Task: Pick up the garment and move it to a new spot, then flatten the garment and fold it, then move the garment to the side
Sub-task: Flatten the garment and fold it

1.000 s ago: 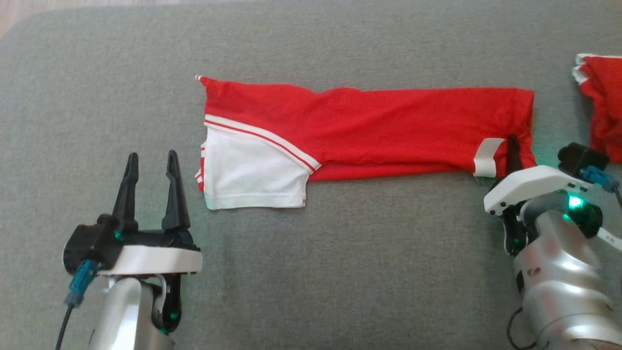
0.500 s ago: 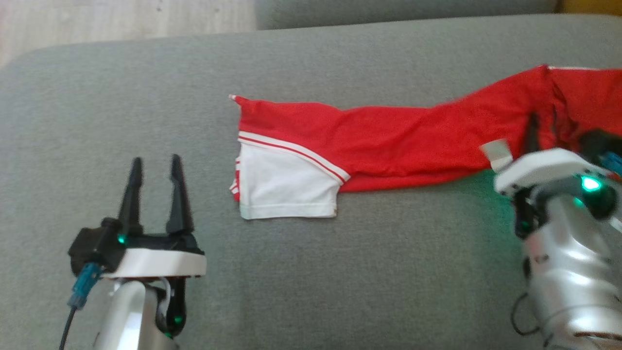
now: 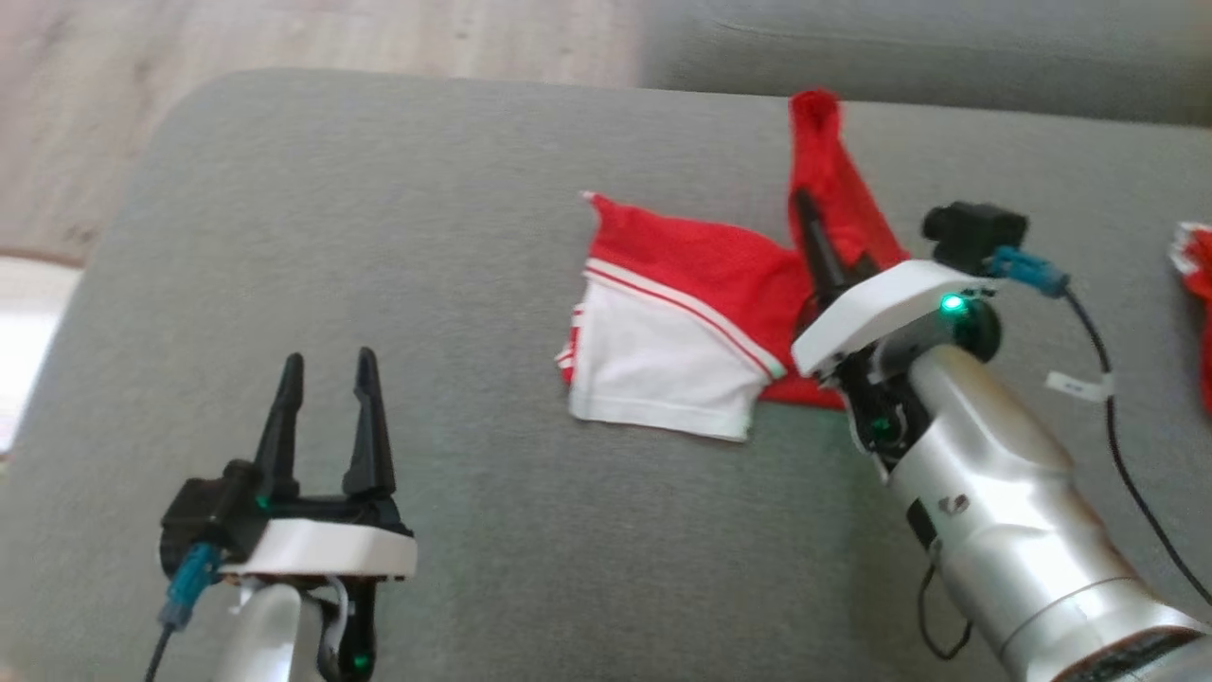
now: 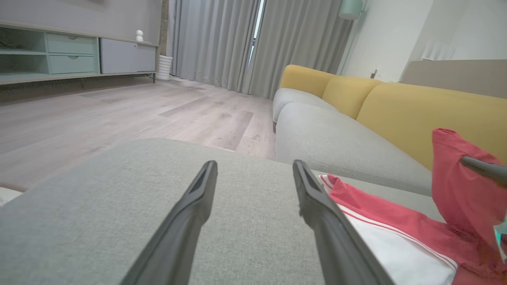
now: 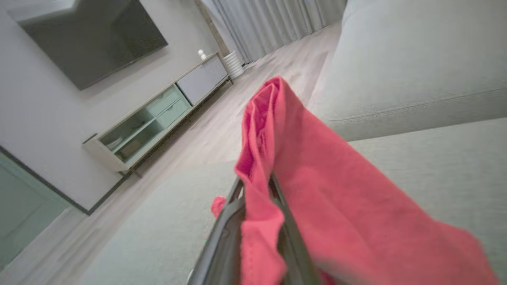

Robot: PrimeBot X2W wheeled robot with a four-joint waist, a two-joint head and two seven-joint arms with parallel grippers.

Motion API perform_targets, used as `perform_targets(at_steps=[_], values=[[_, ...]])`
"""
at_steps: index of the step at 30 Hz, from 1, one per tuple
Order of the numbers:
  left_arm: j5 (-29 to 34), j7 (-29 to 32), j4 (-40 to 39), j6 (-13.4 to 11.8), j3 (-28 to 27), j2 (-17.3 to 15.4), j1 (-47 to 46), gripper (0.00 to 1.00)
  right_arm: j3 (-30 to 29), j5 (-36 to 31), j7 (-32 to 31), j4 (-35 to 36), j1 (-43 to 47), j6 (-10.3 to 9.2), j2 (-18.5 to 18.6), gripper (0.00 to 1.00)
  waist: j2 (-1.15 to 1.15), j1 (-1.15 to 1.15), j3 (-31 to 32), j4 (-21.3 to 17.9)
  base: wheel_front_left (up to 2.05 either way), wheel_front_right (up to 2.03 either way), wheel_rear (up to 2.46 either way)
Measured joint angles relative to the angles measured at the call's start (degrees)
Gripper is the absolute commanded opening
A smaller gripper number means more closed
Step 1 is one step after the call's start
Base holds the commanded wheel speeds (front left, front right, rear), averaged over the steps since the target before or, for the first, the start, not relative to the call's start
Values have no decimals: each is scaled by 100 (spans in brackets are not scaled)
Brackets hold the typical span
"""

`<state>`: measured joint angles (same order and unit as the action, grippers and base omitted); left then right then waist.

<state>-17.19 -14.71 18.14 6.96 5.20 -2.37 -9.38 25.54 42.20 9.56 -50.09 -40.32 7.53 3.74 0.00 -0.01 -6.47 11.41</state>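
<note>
1. Although wooden floor (image 3: 331, 38) shows past its far left corner, the grey cushion (image 3: 454, 284) takes up most of the head view and bears everything else. A second grey seat (image 3: 900, 47) lies beyond it.
2. The garment (image 3: 701, 279) is red, with a white panel (image 3: 663, 365) edged in red and white stripes. Its left part lies flat on the cushion, right of centre. Its right end is lifted off the fabric and doubles back over the flat part, rising to a peak.
3. The right gripper (image 3: 810, 213) is clenched on that lifted red end. In the right wrist view the cloth is pinched between both dark fingers and drapes over them.
4. The left gripper (image 3: 328, 360) sits over bare cushion at the lower left, well apart from the garment, its fingers spread and holding nothing.
5. Another red cloth (image 3: 1195, 275) peeks in at the right edge of the head view.
</note>
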Motion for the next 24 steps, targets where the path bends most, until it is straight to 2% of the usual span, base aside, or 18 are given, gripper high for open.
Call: perform_targets(at_steps=[6, 14, 15, 16, 20, 24], values=[[-60, 0, 45, -43, 178, -1, 28, 100, 773, 653, 29, -276, -2, 0, 1, 0, 0, 0, 34, 523, 0, 0, 0], [-142, 0, 110, -48, 286, -2, 54, 100, 1435, 1385, 301, -864, -37, 0, -5, 0, 0, 0, -17, 1109, 0, 0, 0], [-142, 0, 110, -48, 288, -2, 54, 100, 1499, 1511, 331, -894, -49, 0, -3, 30, 0, 1, -41, 1152, 0, 0, 0], [-142, 0, 109, -48, 298, -2, 53, 100, 1581, 1625, 363, -890, -57, 0, 2, 100, 0, 1, -65, 1191, 0, 0, 0], [-164, 0, 112, -48, 323, -2, 63, 100, 1989, 2035, 419, -797, -170, 0, 7, 100, 0, 1, -116, 1224, 0, 0, 0], [-166, 0, 112, -48, 297, -1, 149, 100, 2310, 2281, 448, -633, -265, 0, -3, 100, 0, 1, -85, 1034, 0, 0, 0]])
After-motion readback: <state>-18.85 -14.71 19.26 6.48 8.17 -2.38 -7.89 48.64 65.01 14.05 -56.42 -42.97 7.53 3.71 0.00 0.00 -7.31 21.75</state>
